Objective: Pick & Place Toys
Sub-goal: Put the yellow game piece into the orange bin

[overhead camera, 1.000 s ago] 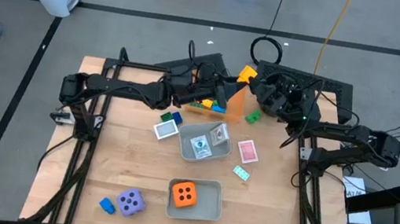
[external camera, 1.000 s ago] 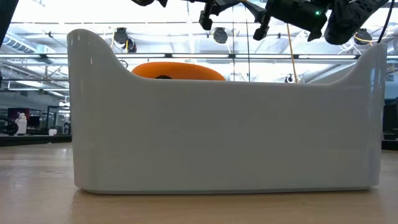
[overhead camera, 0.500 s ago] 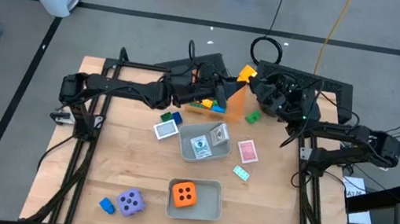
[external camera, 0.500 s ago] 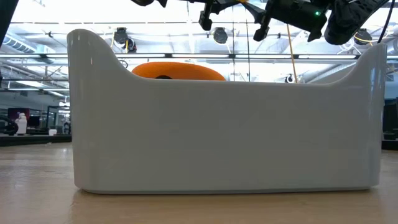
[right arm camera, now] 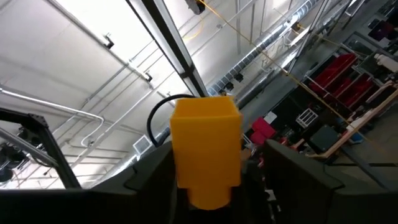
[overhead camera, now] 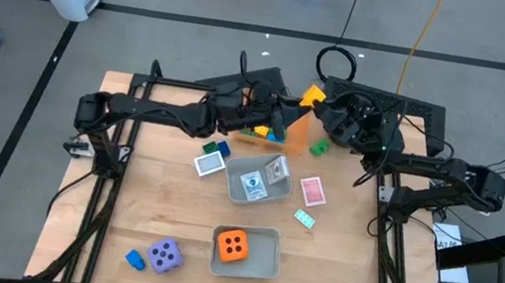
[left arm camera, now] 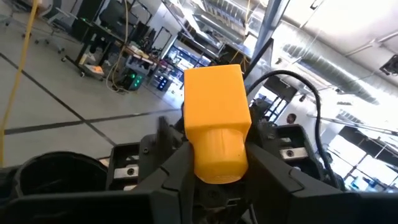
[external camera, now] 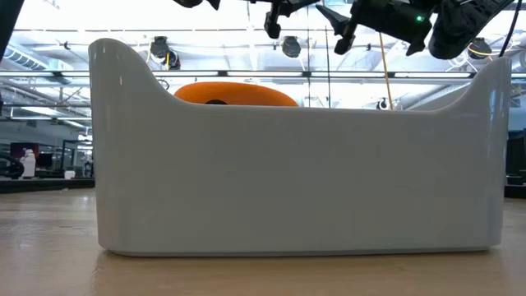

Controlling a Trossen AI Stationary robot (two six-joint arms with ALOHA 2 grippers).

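Observation:
A yellow brick hangs in the air over the table's far middle, between my two grippers. My left gripper reaches it from the left and is shut on it. From the right, my right gripper stands open around the brick's other end, with a gap beside one finger. Below them an orange tray holds several small bricks. An orange die sits in a grey tray, and a purple die rests on the table. My left gripper pinches the yellow brick's rounded end between its two fingers. The fingers come about level from the table's left. The brick sticks out past the fingertips, lifted clear of the table and the tray.
A clear grey tray with cards lies mid-table. Around it lie a white card, a pink card, a teal card, a green brick and a blue brick. The near tray's wall fills the low view.
In the low view my right gripper's fingers have spread apart a little. Both arms and the yellow brick have stayed where they were.

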